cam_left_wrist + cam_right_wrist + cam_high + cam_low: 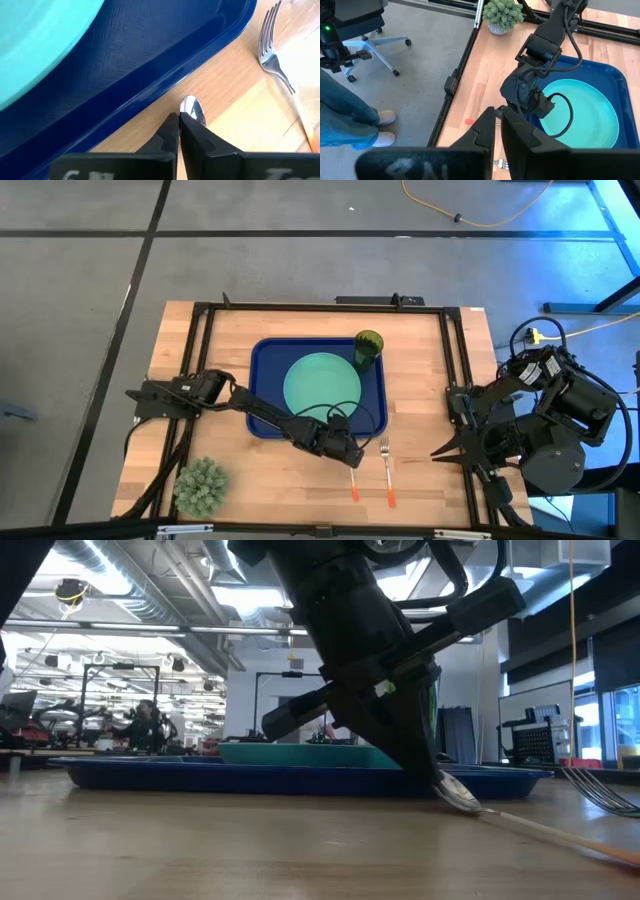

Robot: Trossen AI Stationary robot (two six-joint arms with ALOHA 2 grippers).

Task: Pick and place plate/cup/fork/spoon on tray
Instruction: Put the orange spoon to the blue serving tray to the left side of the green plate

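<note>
The dark blue tray [265, 380] lies mid-table with the mint-green plate [322, 388] on it and the olive cup [367, 348] upright in its far right corner. The spoon [353, 480] and the fork [386, 470] lie on the wood just near of the tray, orange handles toward the near edge. My left gripper [179, 119] is down at the spoon's bowl end beside the tray's near rim [150, 90], fingers shut. My right gripper [497, 117] is shut and empty, held high at the table's right edge. My left gripper is shut on the spoon just behind its bowl [194, 111], which sticks out past the fingertips. The fingers themselves hide the place of contact. They come from above, slanting down [430, 765]. The orange handle [590, 845] lies along the table toward the near edge.
A spiky grey-green plant [200, 485] stands at the near left corner. Black frame rails [455, 360] run along the table's sides. The fork's tines [267, 30] lie close to the right of the spoon. A person's legs [345, 120] and an office chair [365, 30] are off the table's near side.
</note>
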